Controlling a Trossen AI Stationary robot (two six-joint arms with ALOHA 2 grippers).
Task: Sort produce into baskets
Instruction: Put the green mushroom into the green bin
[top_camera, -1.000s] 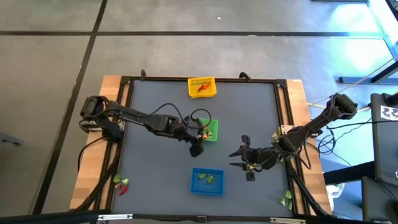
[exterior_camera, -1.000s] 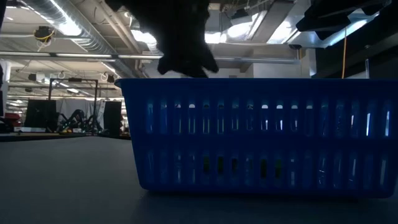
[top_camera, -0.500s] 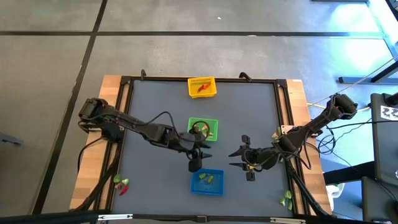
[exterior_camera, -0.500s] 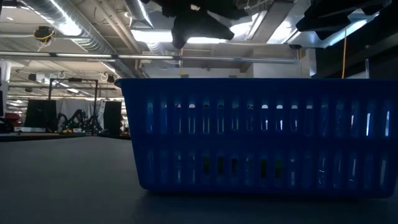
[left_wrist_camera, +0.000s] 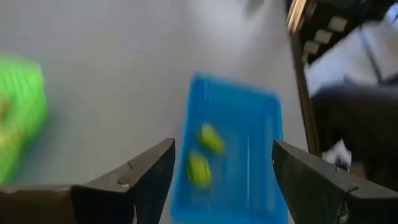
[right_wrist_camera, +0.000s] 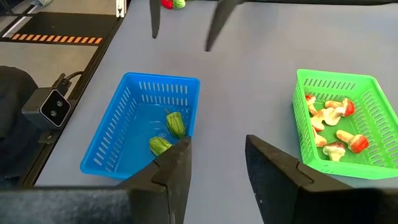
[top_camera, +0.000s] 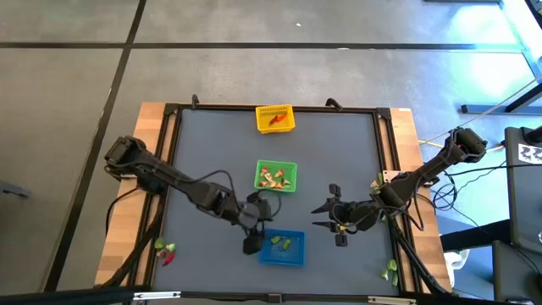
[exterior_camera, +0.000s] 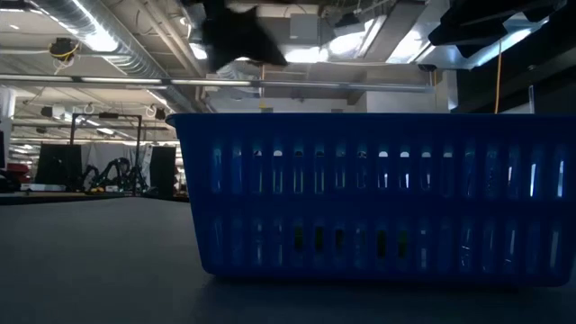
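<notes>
Three mesh baskets stand on the grey table: a yellow one (top_camera: 275, 119) at the far edge with orange-red pieces, a green one (top_camera: 276, 176) in the middle with red and pale pieces (right_wrist_camera: 333, 121), and a blue one (top_camera: 282, 247) near the front with two light green pieces (right_wrist_camera: 175, 123). My left gripper (top_camera: 252, 246) hangs open and empty above the blue basket's left edge; the left wrist view (left_wrist_camera: 222, 149) looks down on that basket (left_wrist_camera: 233, 149). My right gripper (top_camera: 323, 217) waits open and empty to the right of the blue basket (right_wrist_camera: 216, 146).
Loose red and green pieces lie on the grey table at the near left (top_camera: 165, 252), and green ones at the near right (top_camera: 390, 271). The low view is filled by the blue basket's wall (exterior_camera: 378, 193), with my left gripper (exterior_camera: 236, 36) dark above it.
My left gripper has gone from over the green basket toward the table's near edge and a little left, ending beside the blue basket's left edge. The baskets and my right arm have kept still.
</notes>
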